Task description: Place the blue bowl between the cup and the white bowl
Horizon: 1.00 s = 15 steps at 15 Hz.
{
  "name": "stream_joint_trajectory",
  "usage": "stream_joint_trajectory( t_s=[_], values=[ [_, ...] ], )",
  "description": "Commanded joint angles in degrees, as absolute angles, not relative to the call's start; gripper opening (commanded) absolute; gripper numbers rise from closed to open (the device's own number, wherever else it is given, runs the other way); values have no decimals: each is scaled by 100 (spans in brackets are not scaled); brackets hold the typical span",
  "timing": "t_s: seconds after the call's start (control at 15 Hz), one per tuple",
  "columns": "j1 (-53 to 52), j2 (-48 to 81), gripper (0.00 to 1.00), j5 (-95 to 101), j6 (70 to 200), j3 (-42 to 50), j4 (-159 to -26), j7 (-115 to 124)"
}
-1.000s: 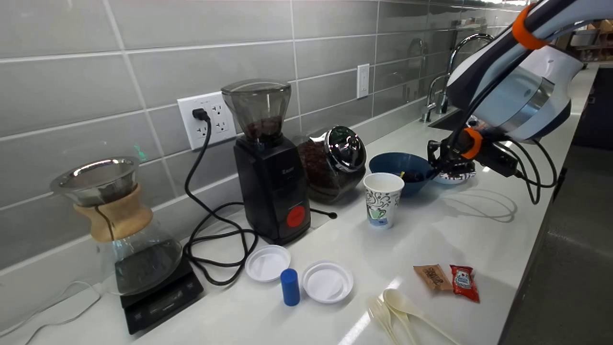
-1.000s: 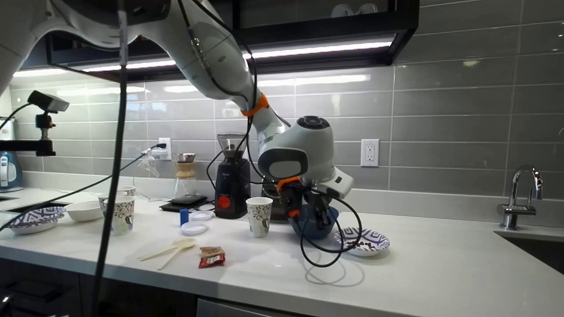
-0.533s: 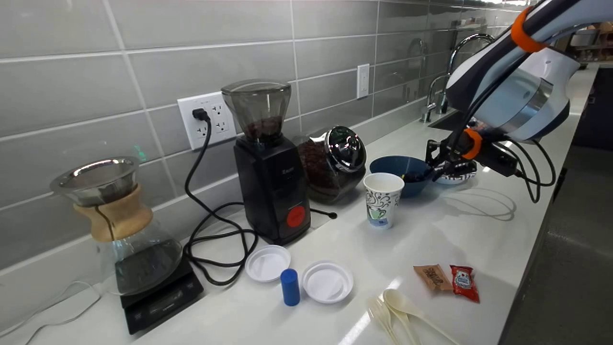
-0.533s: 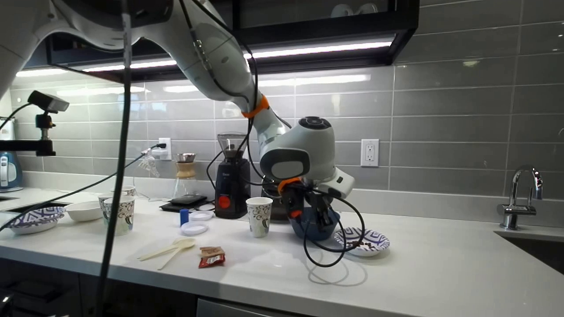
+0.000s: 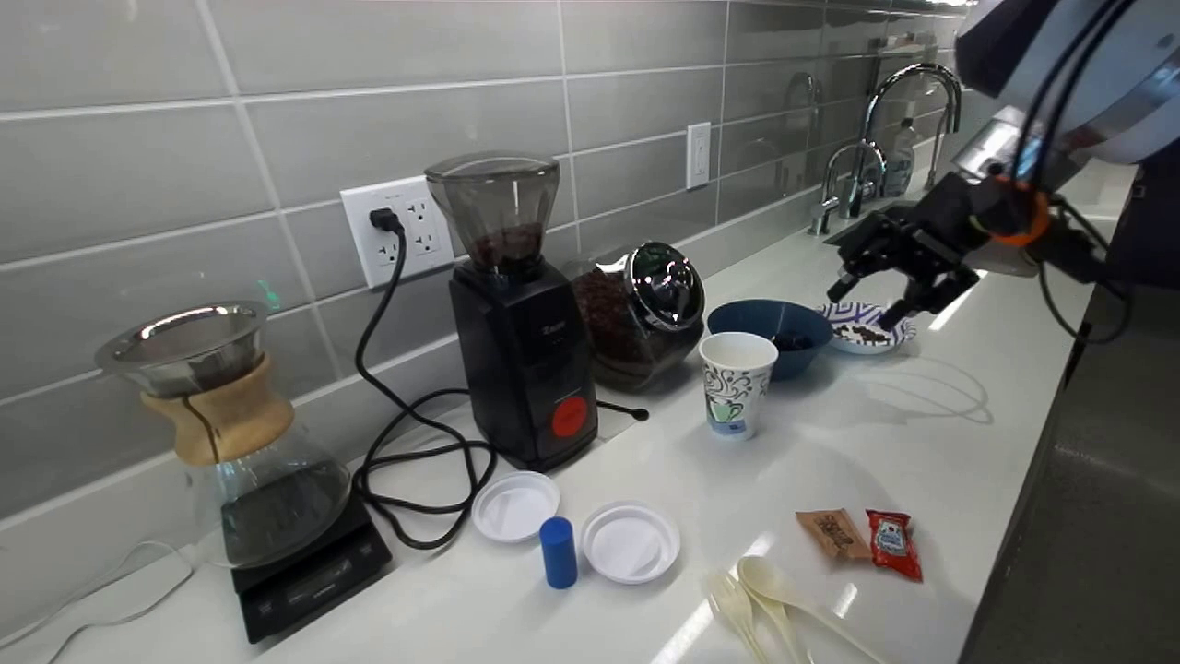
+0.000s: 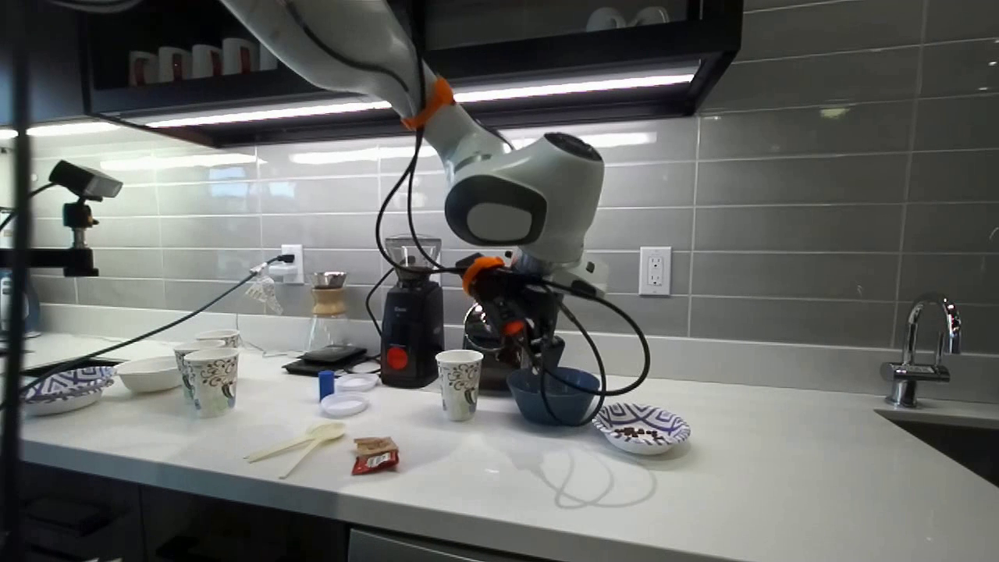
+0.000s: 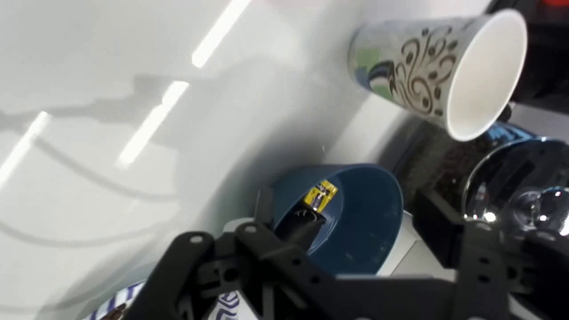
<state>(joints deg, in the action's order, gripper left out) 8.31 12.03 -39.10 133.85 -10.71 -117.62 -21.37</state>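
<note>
Blue bowl (image 6: 566,402): smooth, plastic-looking, low sheen. Cup (image 5: 736,392): smooth printed paper. White bowl (image 6: 662,420): printed, paper-looking. Surface (image 6: 788,476): smooth, highly glossy. Grinder (image 5: 521,369): matt, plastic-looking. 2 discs (image 5: 631,544): smooth, plastic-looking. Carafe (image 5: 286,503): clear glass; it is ringed by a wood collar (image 5: 221,420), topped by a polished metal filter (image 5: 184,350). Tiles (image 5: 415,138): glossy.

On my desk (image 6: 749,476), left to right in an exterior view, stand the cup (image 6: 459,386), the bowl (image 6: 571,400) and, just beside it, the dish (image 6: 644,416); a packet (image 7: 321,195) lies in the bowl, below my gripper (image 5: 861,309).
</note>
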Motion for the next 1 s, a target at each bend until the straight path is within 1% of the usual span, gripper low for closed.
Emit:
stream_joint_trajectory(
  t_s=[0.0, 0.33, 0.6, 0.67, 0.8, 0.93],
  values=[
    [662, -161, 100, -2923, 13244, -466, -13044, -2203],
    [459, -1784, 100, -1397, 13871, -201, -14512, -1799],
    [331, -3068, 100, -46, 13551, -351, -15042, -1328],
    [192, -2245, 100, -413, 13662, -74, -14614, -1461],
    [128, -2778, 100, -119, 13575, -130, -14828, -1341],
    [122, -3014, 100, -54, 13542, -139, -14954, -1329]
  ],
)
